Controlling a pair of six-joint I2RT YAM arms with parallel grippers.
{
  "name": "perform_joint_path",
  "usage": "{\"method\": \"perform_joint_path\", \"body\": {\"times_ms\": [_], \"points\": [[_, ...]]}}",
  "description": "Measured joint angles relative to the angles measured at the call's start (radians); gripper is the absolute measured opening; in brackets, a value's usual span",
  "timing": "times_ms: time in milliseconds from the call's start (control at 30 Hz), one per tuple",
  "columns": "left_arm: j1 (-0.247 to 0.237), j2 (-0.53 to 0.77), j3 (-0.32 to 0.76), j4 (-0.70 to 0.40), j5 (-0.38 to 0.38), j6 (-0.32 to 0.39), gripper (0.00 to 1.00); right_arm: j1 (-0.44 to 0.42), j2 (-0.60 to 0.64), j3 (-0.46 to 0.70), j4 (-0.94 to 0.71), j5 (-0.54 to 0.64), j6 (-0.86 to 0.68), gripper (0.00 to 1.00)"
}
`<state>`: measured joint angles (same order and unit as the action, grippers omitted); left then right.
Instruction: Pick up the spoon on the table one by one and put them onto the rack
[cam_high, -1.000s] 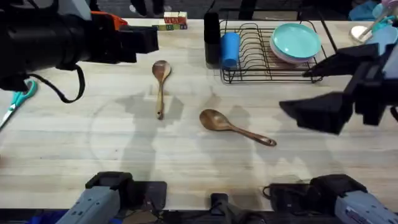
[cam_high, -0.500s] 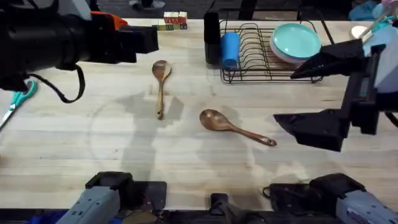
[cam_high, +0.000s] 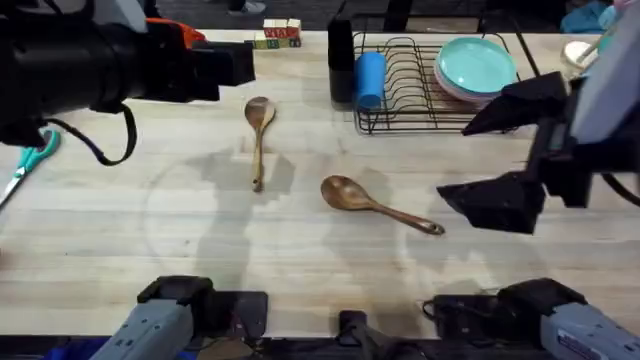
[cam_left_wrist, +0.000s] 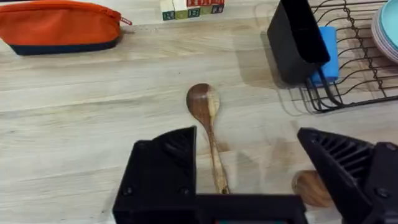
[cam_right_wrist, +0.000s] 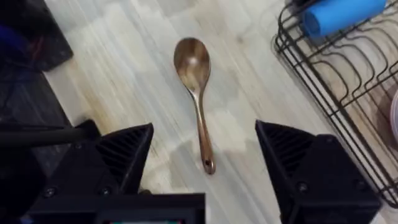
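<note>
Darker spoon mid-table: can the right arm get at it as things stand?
Probably yes. The right pincer is open above the darker spoon, which lies alone on bare table, apart from the rack; nothing lies between.

Dark floor beyond the far edge of the wooden surface, dark furniture legs (cam_high: 398, 14), soft shadows

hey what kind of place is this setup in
Probably a lab bench staged as a kitchen counter: a wooden table with a dish rack holding a teal plate, two wooden spoons, and toy blocks.
</note>
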<state>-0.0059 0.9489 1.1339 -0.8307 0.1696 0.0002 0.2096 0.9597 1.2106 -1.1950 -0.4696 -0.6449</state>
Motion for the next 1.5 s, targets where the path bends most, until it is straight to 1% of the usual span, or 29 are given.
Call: {"method": "perform_joint_path", "body": {"times_ms": [133, 233, 267, 500, 667, 700, 733, 833, 867, 1200, 1400, 1500], "points": [[0.0, 0.0, 0.0, 0.0, 0.0, 0.0, 0.993, 0.003, 0.059, 0.0, -0.005, 0.017, -0.003, 0.997], [0.0, 0.0, 0.0, 0.0, 0.0, 0.0, 0.993, 0.021, 0.106, 0.0, -0.024, 0.025, -0.024, 0.997], [0.0, 0.0, 0.0, 0.0, 0.0, 0.0, 0.993, 0.052, 0.156, 0.0, -0.046, 0.038, -0.068, 0.997], [0.0, 0.0, 0.0, 0.0, 0.0, 0.0, 0.993, 0.144, 0.236, -0.003, -0.039, 0.112, -0.117, 0.997], [0.0, 0.0, 0.0, 0.0, 0.0, 0.0, 0.993, 0.212, 0.247, -0.054, 0.02, 0.146, -0.126, 0.997], [0.0, 0.0, 0.0, 0.0, 0.0, 0.0, 0.993, 0.23, 0.247, -0.1, 0.068, 0.156, -0.126, 0.997], [0.0, 0.0, 0.0, 0.0, 0.0, 0.0, 0.993, 0.233, 0.247, -0.147, 0.119, 0.161, -0.126, 0.997], [0.0, 0.0, 0.0, 0.0, 0.001, 0.0, 0.992, 0.233, 0.248, -0.188, 0.162, 0.163, -0.126, 0.997], [0.0, 0.0, 0.0, 0.0, 0.002, 0.0, 0.993, 0.233, 0.27, -0.215, 0.183, 0.171, -0.126, 0.997], [0.0, 0.0, 0.0, 0.0, 0.003, 0.0, 0.993, 0.241, 0.42, -0.24, 0.264, 0.214, -0.126, 0.997], [0.0, 0.0, 0.0, 0.0, 0.003, 0.0, 0.993, 0.304, 0.499, -0.241, 0.299, 0.223, -0.125, 0.997], [0.0, 0.0, 0.0, 0.0, 0.003, 0.0, 0.993, 0.338, 0.53, -0.241, 0.329, 0.246, -0.118, 0.997]]}}
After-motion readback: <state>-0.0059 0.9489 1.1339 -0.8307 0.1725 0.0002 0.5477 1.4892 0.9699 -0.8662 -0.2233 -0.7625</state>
